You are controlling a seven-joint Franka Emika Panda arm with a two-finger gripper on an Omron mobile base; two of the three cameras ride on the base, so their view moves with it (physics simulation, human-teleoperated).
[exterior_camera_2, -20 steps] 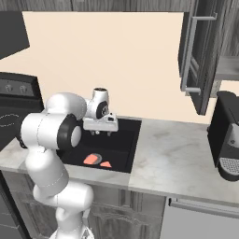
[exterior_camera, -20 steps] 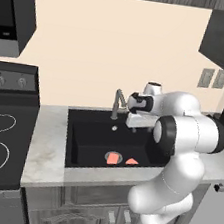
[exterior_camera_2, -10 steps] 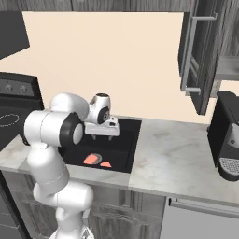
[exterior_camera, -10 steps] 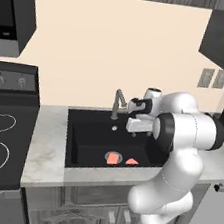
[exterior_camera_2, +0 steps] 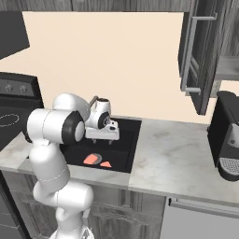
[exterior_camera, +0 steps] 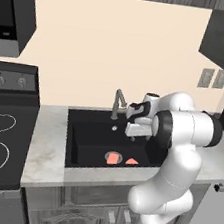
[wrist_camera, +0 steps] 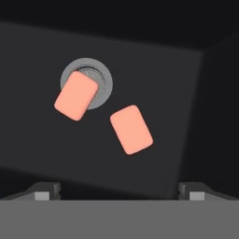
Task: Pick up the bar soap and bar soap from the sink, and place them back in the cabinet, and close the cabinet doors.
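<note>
Pincer (wrist_camera: 119, 191): spread wide, nothing held, poised above sink (exterior_camera: 85, 153). Two bar soaps on basin floor, directly below. Nearer soap (wrist_camera: 131, 129): almost centred between tips, long axis diagonal. Other soap (wrist_camera: 75, 95): overlapping drain (wrist_camera: 101, 79).

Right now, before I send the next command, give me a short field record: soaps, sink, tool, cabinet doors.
soap 1: in the sink, lying partly over the drain
soap 2: on the sink floor beside soap 1, apart from it
tool: above the sink, open, holding nothing
cabinet door: open, upper right in the right base view
placed in cabinet: none yet
</note>
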